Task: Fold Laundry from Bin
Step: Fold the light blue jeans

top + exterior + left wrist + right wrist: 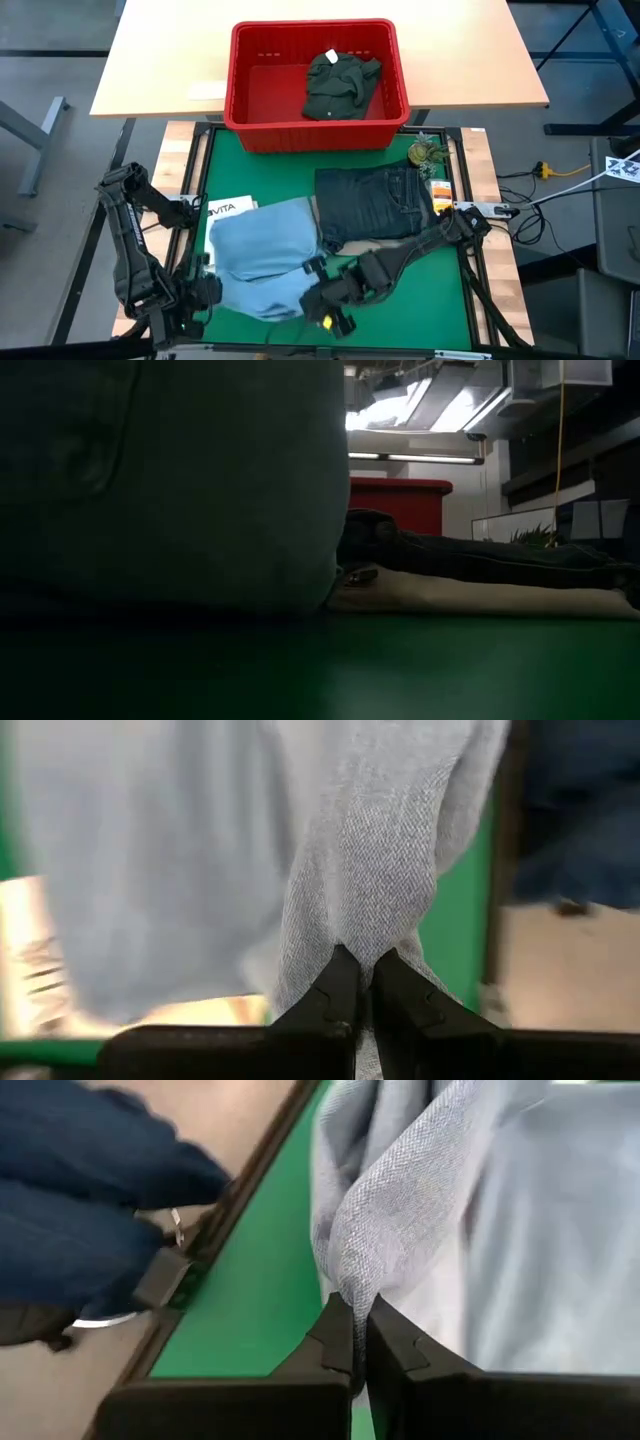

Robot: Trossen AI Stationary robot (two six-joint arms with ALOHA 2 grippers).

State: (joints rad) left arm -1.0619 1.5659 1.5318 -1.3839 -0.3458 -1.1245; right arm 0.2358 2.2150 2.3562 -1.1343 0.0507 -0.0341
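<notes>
Light blue jeans [262, 250] lie on the left half of the green mat, and in the low view they fill the left side [170, 480]. My left gripper [205, 290] is shut on their near left part and my right gripper [318, 300] on their near right part. Dark navy jeans [372, 200] rest folded on beige trousers [470, 598] at the mat's right. The red bin [318, 130] stands at the far edge with a dark olive-green piece [340, 82] lying inside it. My left gripper pinches a bunched fold of the light blue cloth [362, 935] between its two fingers, slanting down from the left side. The cloth runs away from the fingertips in a ridge. How many layers it holds does not show. My right gripper pinches a bunched fold of the same jeans [358, 1280] between its two fingers, slanting down from the right side. The cloth is gathered into a ridge at the fingertips and spreads out beyond them; the far part of the jeans lies on the mat.
A white printed sheet [230, 208] pokes out from under the jeans' far left edge. A small green plant-like object [428, 152] and an orange-labelled item [441, 190] sit by the mat's right edge. A wooden table [160, 60] carries the bin.
</notes>
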